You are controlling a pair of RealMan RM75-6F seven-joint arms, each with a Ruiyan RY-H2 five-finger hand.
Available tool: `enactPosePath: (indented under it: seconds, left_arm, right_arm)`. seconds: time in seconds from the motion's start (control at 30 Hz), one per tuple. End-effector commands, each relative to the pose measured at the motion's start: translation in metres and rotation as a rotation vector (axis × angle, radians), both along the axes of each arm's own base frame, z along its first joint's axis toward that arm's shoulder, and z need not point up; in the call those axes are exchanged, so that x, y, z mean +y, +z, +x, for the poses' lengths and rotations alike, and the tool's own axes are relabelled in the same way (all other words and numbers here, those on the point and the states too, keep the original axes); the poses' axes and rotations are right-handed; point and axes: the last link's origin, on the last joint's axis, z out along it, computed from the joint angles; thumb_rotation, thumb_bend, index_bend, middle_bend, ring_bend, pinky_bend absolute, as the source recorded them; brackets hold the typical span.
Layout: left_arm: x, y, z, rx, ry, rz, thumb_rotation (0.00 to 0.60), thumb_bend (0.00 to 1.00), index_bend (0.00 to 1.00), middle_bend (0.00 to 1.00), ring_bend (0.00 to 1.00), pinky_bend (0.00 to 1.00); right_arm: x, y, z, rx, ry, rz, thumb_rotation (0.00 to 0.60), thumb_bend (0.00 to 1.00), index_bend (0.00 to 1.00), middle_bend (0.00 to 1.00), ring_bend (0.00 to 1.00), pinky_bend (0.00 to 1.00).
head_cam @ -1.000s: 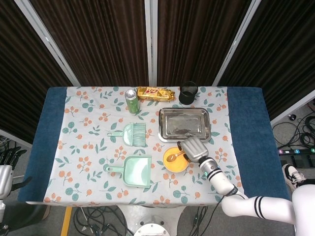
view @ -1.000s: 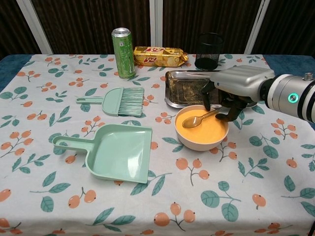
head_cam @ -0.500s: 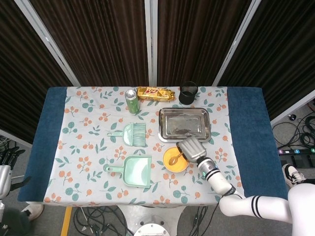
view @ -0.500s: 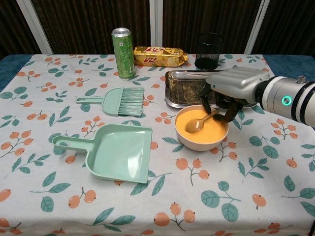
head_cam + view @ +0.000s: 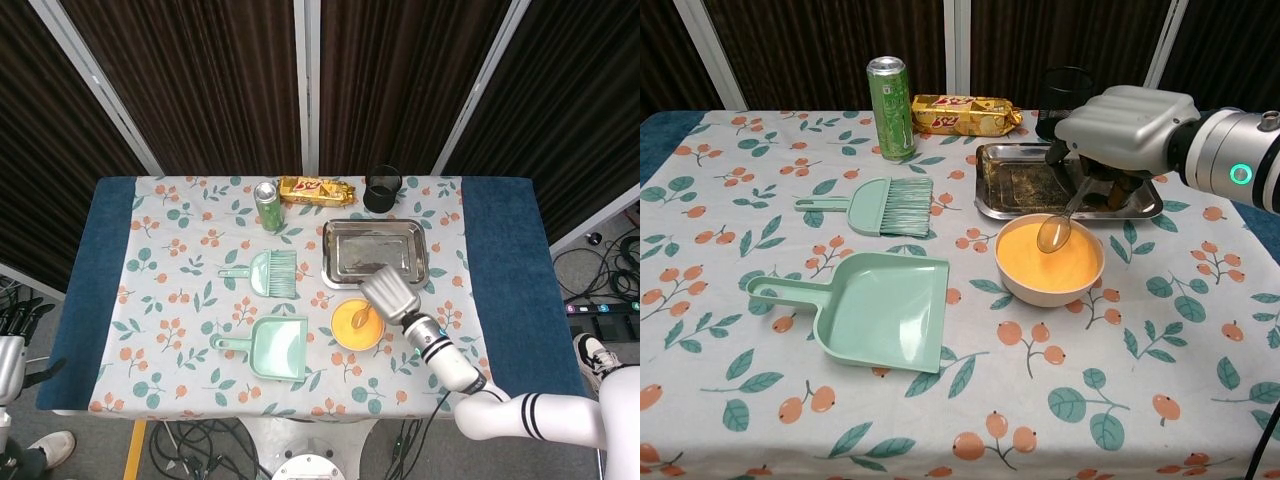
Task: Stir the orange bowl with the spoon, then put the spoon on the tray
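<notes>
Orange bowl (image 5: 1050, 265) sits just below my right hand (image 5: 1127, 122), near the worktop's (image 5: 720, 260) front right, with the steel tray (image 5: 1012, 186) immediately behind it. My fingers (image 5: 1086, 192) are closed on the handle of the spoon (image 5: 1057, 230), which now hangs steeply, bowl end down, just over the orange contents; whether the tip still touches the surface I cannot tell from either view. Change logged: a second ago the spoon lay low and nearly flat inside the bowl with the hand down at rim level; half a second ago it had swept toward the near side; now the hand has risen and the spoon has tipped up toward vertical. I read this as a brief lift within the stirring, so the first half of the task is still under way. Step after the stirring as I judge it: carry the spoon back past the fingers to the tray and lay it flat there before releasing. Risk I note: the handle is held only at its top, so the spoon may swing or drip on the way. Left hand is in view only at the left edge of the head camera. Green dustpan (image 5: 875, 308), brush (image 5: 880, 205), can (image 5: 890, 93) and snack pack (image 5: 965, 113) lie well off to the far side from the fingers, clear of the transfer path.
</notes>
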Motion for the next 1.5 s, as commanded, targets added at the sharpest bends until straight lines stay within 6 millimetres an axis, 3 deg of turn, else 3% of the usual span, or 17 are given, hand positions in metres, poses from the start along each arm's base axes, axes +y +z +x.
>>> enactPosePath:
  seconds: [0.03, 0.5, 0.67, 0.97, 1.27, 1.5]
  left_arm:
    - [0.000, 0.000, 0.000, -0.007, 0.003, 0.003, 0.600, 0.13, 0.25, 0.24, 0.16, 0.17]
    - [-0.001, -0.003, -0.002, -0.013, 0.007, -0.018, 0.600, 0.13, 0.25, 0.24, 0.16, 0.17]
    - [0.000, -0.004, -0.002, -0.012, 0.011, -0.025, 0.600, 0.13, 0.25, 0.24, 0.16, 0.17]
    - [0.000, -0.005, -0.002, -0.015, 0.006, -0.029, 0.600, 0.13, 0.25, 0.24, 0.16, 0.17]
    - [0.001, -0.005, -0.002, -0.021, 0.005, -0.031, 0.600, 0.13, 0.25, 0.24, 0.16, 0.17]
    - [0.002, -0.005, 0.001, -0.021, -0.008, -0.029, 0.600, 0.13, 0.25, 0.24, 0.16, 0.17]
  right_arm:
    - [-0.004, 0.001, 0.006, 0.098, 0.067, -0.006, 0.600, 0.38, 0.70, 0.94, 0.95, 0.97]
    - [-0.016, -0.018, 0.025, 0.324, 0.240, -0.089, 0.600, 0.38, 0.71, 0.94, 0.95, 0.97]
    - [-0.010, -0.033, 0.033, 0.390, 0.353, -0.109, 0.600, 0.38, 0.73, 0.94, 0.95, 0.97]
    - [0.011, -0.057, 0.036, 0.379, 0.380, -0.038, 0.600, 0.38, 0.74, 0.94, 0.95, 0.97]
    - [0.017, -0.039, 0.028, 0.232, 0.244, 0.007, 0.600, 0.38, 0.76, 0.94, 0.95, 0.97]
    - [0.002, -0.016, 0.021, 0.176, 0.174, -0.046, 0.600, 0.38, 0.76, 0.95, 0.96, 0.97]
